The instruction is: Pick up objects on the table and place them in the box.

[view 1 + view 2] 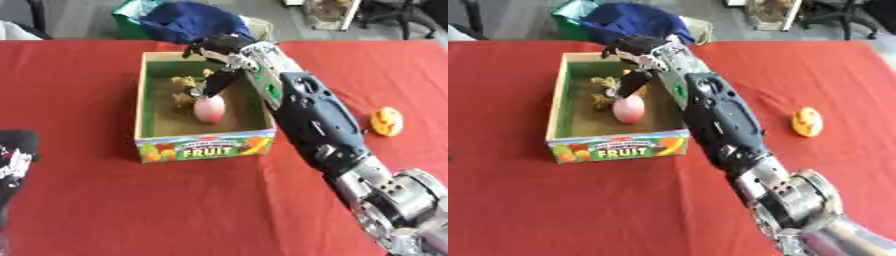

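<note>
A cardboard box with "FRUIT" printed on its front stands on the red table. Inside it lies a pink, peach-like fruit, with a yellow-brown toy animal behind it and to the left. My right arm comes in from the lower right and crosses the box's right wall. My right hand hangs over the box, its dark fingers pointing left and its thumb reaching down to the top of the pink fruit. An orange-yellow fruit lies on the cloth to the right of the arm. My left hand shows as a dark shape at the left edge.
Beyond the table's far edge, behind the box, a green bin holds a blue cloth. A chair base stands at the top right. Red cloth stretches in front of the box and to its left.
</note>
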### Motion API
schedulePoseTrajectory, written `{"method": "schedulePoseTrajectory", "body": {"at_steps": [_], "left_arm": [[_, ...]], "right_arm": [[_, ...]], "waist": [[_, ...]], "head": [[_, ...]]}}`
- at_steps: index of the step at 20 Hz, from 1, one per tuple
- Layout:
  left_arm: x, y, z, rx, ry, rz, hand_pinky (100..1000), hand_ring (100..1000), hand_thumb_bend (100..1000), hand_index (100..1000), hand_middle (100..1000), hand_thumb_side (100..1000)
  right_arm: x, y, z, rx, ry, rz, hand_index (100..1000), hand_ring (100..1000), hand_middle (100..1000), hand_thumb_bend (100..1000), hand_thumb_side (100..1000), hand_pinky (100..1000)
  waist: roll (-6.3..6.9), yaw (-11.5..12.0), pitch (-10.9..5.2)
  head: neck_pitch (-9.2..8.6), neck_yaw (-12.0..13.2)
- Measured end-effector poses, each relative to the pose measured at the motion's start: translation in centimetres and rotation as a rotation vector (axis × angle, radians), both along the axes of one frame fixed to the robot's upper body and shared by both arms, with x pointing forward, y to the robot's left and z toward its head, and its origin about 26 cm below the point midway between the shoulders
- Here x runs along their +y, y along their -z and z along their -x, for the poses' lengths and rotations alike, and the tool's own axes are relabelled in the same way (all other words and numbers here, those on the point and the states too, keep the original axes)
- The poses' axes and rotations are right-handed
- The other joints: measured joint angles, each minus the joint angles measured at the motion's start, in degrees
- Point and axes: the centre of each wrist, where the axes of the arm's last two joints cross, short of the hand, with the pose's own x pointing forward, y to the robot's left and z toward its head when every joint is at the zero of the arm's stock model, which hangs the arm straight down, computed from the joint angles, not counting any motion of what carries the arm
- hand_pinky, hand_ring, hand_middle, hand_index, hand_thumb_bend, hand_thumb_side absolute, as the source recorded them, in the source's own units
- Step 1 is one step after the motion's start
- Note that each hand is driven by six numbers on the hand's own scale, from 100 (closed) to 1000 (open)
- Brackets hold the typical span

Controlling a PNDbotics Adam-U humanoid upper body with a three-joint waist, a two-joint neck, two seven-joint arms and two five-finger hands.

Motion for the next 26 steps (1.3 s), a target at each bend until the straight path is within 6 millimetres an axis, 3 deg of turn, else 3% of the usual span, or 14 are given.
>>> {"method": "schedulePoseTrajectory", "body": {"at_steps": [4, 7, 13, 18, 23, 24, 25, 26], "left_arm": [[0.0, 0.0, 0.0, 0.000, 0.000, 0.000, 557, 688, 555, 621, 513, 423], [0.0, 0.1, 0.0, 0.000, -0.003, 0.001, 557, 688, 555, 621, 513, 423], [0.3, 0.4, 0.2, 0.006, -0.013, 0.002, 557, 688, 555, 620, 513, 423], [0.7, 0.5, 0.3, 0.007, -0.026, -0.006, 557, 687, 555, 620, 512, 422], [0.9, 0.5, 0.3, 0.007, -0.033, -0.005, 557, 687, 555, 620, 512, 422], [0.9, 0.5, 0.3, 0.007, -0.034, -0.005, 557, 687, 576, 620, 512, 406], [0.9, 0.5, 0.3, 0.008, -0.035, -0.007, 557, 687, 555, 620, 512, 422], [1.0, 0.5, 0.3, 0.009, -0.037, -0.009, 557, 687, 555, 620, 512, 422]], "right_arm": [[-0.4, -1.0, 0.2, -0.018, -0.014, -0.008, 936, 881, 929, 308, 517, 865], [-2.0, -2.8, 0.6, -0.074, -0.025, -0.045, 931, 866, 916, 280, 456, 848], [-8.6, -5.1, 2.5, -0.143, -0.007, -0.142, 925, 850, 893, 271, 367, 832], [-14.0, -4.6, 5.1, -0.153, 0.060, -0.193, 924, 844, 890, 253, 329, 822], [-17.7, -3.6, 7.7, -0.180, 0.142, -0.264, 920, 834, 879, 228, 302, 809], [-18.4, -3.4, 8.1, -0.183, 0.161, -0.275, 916, 828, 870, 331, 100, 805], [-18.9, -3.2, 8.5, -0.185, 0.180, -0.286, 914, 827, 867, 221, 291, 804], [-19.5, -2.8, 8.8, -0.185, 0.201, -0.297, 912, 825, 863, 215, 289, 802]], "waist": [[-0.15, -0.17, 0.00], [-0.57, -0.73, -0.04], [-1.14, -2.54, -0.39], [-1.15, -3.63, -0.70], [-1.01, -4.16, -0.70], [-1.01, -4.21, -0.70], [-0.98, -4.26, -0.70], [-0.98, -4.34, -0.70]], "head": [[0.00, 0.04], [0.00, 0.39], [0.09, 1.46], [0.13, 2.18], [0.18, 2.41], [0.27, 2.42], [0.39, 2.42], [0.53, 2.43]]}}
